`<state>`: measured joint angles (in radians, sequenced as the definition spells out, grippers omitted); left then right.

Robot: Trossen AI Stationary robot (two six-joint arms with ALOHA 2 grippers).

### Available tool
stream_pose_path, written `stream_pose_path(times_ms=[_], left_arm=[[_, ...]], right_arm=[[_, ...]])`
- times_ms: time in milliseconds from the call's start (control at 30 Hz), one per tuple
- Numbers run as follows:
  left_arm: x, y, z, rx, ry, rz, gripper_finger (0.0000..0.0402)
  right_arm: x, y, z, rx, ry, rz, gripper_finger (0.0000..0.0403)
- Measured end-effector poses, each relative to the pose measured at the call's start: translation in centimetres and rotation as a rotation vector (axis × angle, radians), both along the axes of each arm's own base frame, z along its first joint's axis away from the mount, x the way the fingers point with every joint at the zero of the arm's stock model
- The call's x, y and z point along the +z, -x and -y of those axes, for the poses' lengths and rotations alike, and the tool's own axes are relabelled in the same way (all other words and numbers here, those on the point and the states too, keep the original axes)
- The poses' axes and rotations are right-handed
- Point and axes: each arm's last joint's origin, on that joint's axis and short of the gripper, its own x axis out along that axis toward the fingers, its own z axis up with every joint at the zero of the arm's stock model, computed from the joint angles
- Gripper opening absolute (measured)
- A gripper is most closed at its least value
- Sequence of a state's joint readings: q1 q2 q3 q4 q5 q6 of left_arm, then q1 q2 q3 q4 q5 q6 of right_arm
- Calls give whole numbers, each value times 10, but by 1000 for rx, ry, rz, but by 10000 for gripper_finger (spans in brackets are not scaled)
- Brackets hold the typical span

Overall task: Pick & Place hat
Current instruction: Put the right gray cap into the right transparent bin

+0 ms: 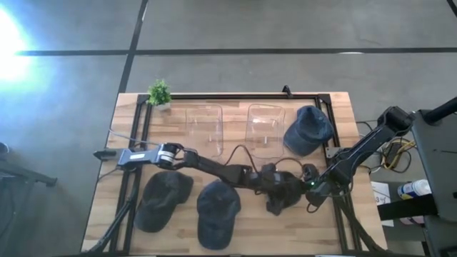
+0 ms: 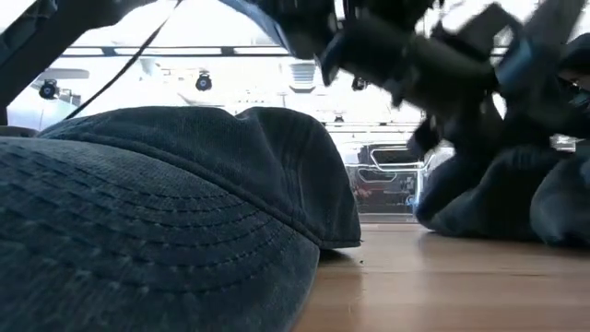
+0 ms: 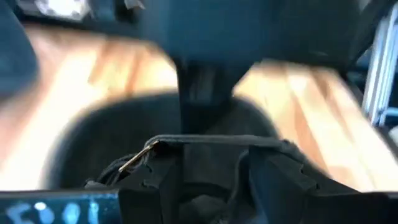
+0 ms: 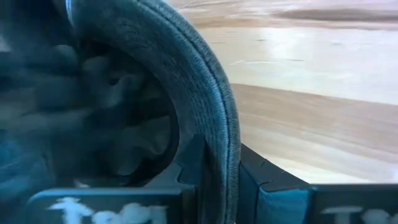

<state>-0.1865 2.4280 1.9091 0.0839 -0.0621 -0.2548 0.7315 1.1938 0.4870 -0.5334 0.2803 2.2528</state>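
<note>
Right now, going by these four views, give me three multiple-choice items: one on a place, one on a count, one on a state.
1. Where does the small plant stand?
A. In a clear bin
B. At the table corner, upper left in the high view
C. On a hat

2. How many clear bins are on the table?
A. One
B. Two
C. Four

3. What is the right gripper doing?
A. Jaws shut on a hat's brim
B. Hanging open over a bin
C. Holding the plant

Answers:
1 B: the small plant is at that corner of the table.
2 B: two clear bins stand side by side.
3 A: the right gripper clamps the held hat; the left gripper is at the same hat.
</note>
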Motion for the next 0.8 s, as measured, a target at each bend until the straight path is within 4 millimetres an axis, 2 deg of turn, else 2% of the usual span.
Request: stream_pose_path(times_ms=[133,300,400,567,700,800], left_arm=[[-37,-2,6,10,12,-66,176],[-47,7,8,0,-40,-230,176],[-48,10,7,7,-81,-262,176],[-37,14,5,14,-84,-284,176],[-15,17,3,43,-135,-255,176],[7,17,0,65,-157,-197,176]], right_arm=[[1,-4,-1,-6,-10,39,44],[3,-4,-1,-5,2,29,45],[3,-4,-1,10,17,36,45],[20,-8,-3,69,62,35,45],[38,-6,-3,109,129,-50,62],[39,-4,-1,121,148,-83,90]])
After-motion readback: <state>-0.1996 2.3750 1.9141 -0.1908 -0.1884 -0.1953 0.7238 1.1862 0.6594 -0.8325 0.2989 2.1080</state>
